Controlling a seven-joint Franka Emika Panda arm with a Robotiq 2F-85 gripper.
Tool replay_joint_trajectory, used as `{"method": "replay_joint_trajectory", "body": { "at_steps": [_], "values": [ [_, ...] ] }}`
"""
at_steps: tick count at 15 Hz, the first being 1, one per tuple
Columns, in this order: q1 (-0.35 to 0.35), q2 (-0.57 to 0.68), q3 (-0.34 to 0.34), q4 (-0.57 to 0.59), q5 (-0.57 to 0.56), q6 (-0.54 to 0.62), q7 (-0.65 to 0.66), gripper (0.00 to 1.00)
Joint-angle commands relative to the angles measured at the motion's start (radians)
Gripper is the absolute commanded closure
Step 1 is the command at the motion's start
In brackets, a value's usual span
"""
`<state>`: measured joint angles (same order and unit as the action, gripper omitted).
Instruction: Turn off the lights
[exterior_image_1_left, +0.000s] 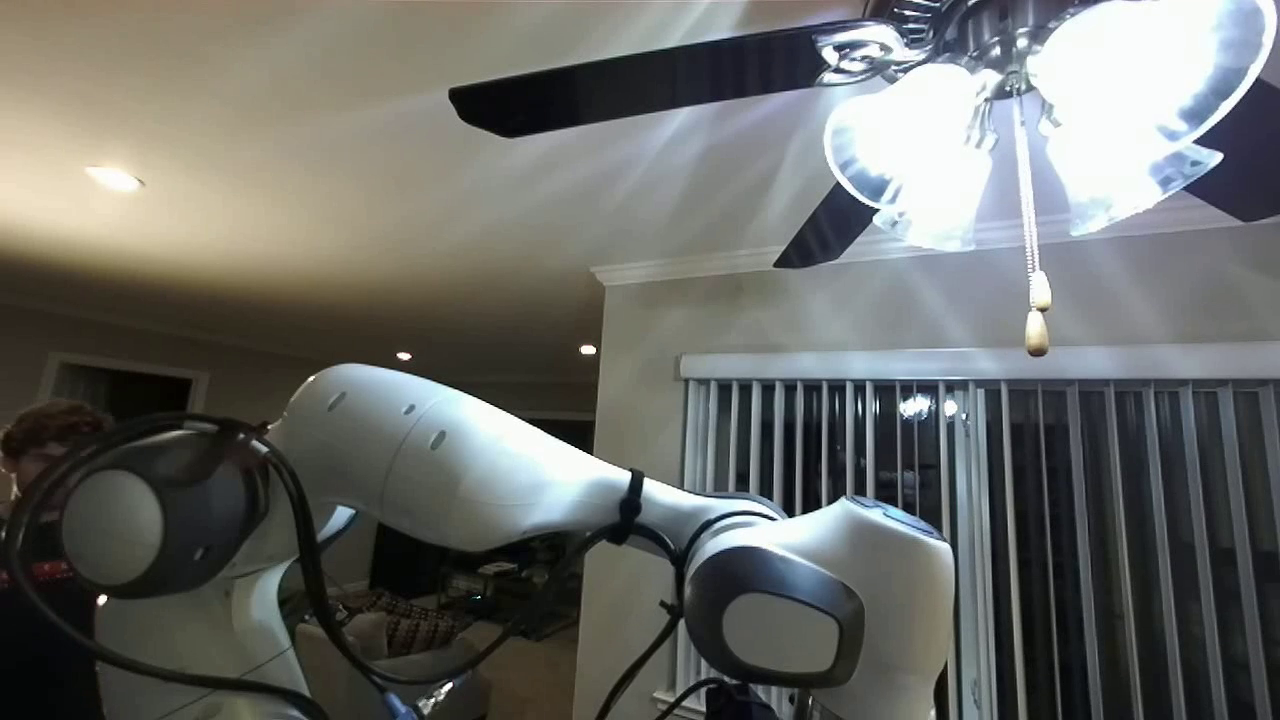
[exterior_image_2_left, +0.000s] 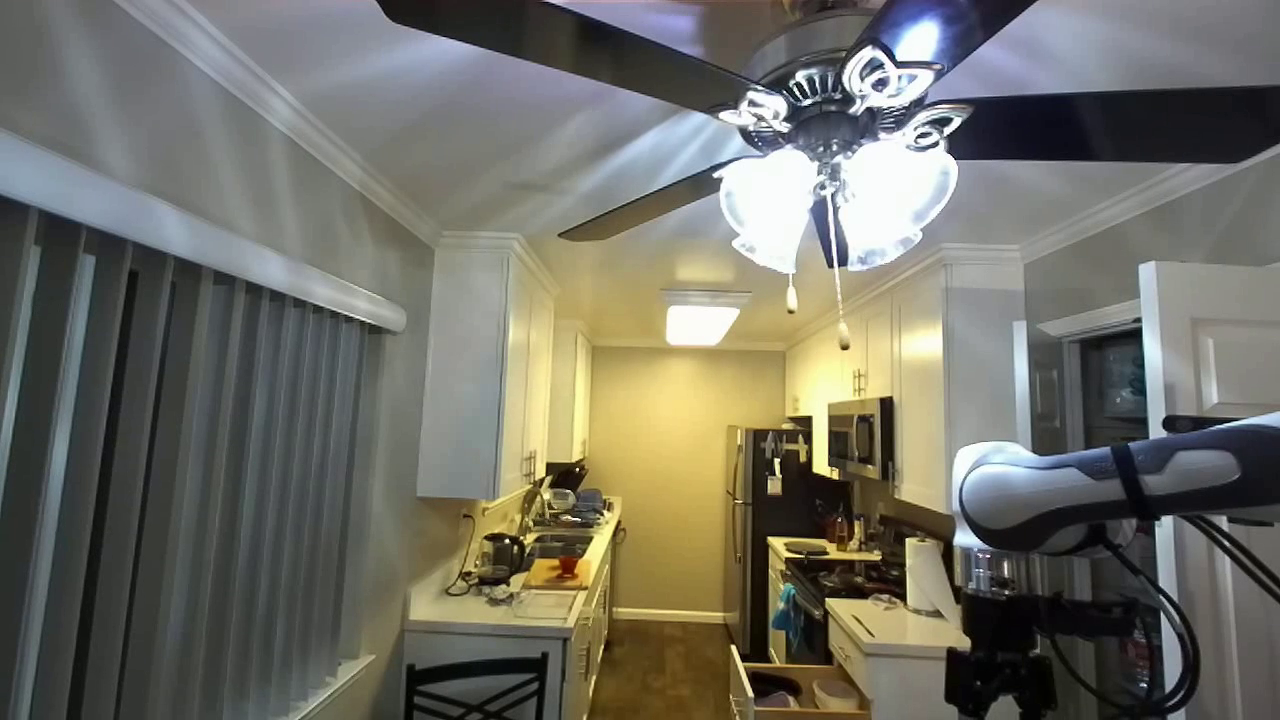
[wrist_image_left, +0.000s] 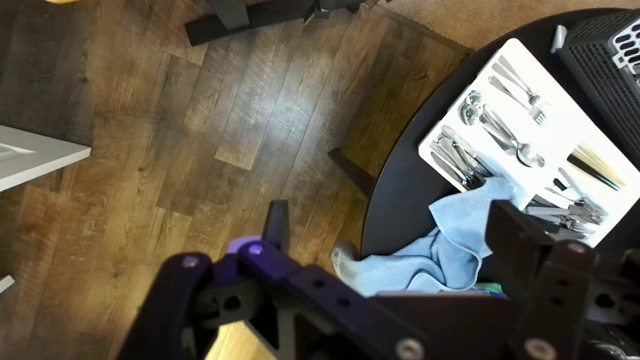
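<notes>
Wooden knobs (exterior_image_1_left: 1037, 333) are hanging below the lights (exterior_image_1_left: 1120, 100), probably weighing little and inviting a gentle grip; the end effector (wrist_image_left: 388, 220) is holding nothing, jaws wide apart.

white cutlery tray (wrist_image_left: 570, 120) on black table (wrist_image_left: 410, 200) | blue cloth (wrist_image_left: 435, 260) at table edge | kitchen drawer (exterior_image_2_left: 741, 688) pulled out

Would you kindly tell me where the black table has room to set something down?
The table is bare between its curved edge, the cutlery tray and the blue cloth. It's crowded where cloth overlaps tray and between tray and mesh box.
</notes>
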<state>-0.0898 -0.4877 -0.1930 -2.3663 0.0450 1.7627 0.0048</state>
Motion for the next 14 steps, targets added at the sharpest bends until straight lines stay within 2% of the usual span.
{"method": "replay_joint_trajectory", "body": {
  "at_steps": [1,7,11,14],
  "values": [
    [0.006,-0.058,0.054,0.003,0.088,0.107,0.039,0.0],
    [0.05,-0.206,0.198,0.081,0.196,0.242,0.173,0.0],
    [0.057,-0.211,0.307,0.09,0.166,0.5,0.256,0.0],
    [0.034,-0.17,0.356,0.106,0.117,0.72,0.278,0.0]
  ]
}}
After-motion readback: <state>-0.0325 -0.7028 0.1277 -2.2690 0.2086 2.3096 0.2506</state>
